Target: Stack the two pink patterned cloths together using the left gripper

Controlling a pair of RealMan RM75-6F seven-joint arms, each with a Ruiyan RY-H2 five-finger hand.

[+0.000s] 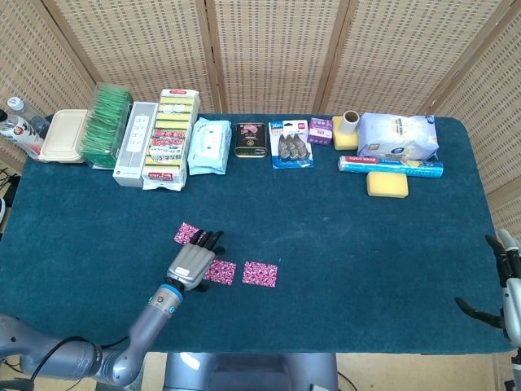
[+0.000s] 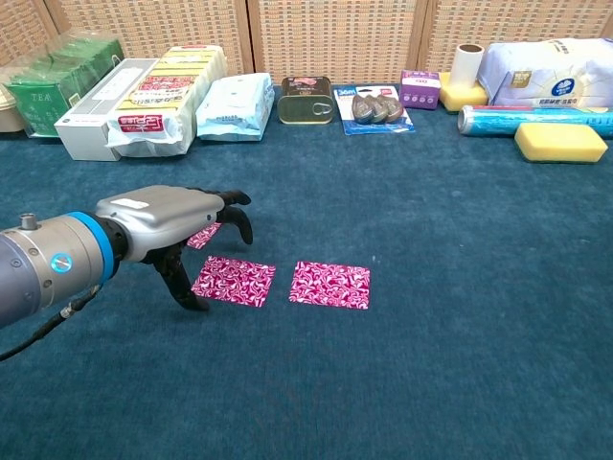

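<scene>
Three pink patterned cloths lie flat on the blue table. The back-left cloth (image 1: 186, 233) (image 2: 200, 237) is partly covered by my left hand (image 1: 194, 261) (image 2: 174, 219). The middle cloth (image 1: 221, 272) (image 2: 233, 281) and the right cloth (image 1: 260, 274) (image 2: 330, 285) lie side by side with a small gap between them. My left hand hovers low with its fingers spread and curved down over the back-left cloth, its thumb pointing down beside the middle cloth's left edge. It holds nothing. My right hand (image 1: 505, 287) hangs at the table's right edge, empty with fingers apart.
Along the back edge stand a green tea box (image 2: 59, 83), a white box (image 2: 99, 109), sponge packs (image 2: 164, 89), wipes (image 2: 231, 106), a tin (image 2: 306, 100), a blue foil roll (image 2: 532, 117) and a yellow sponge (image 2: 560, 141).
</scene>
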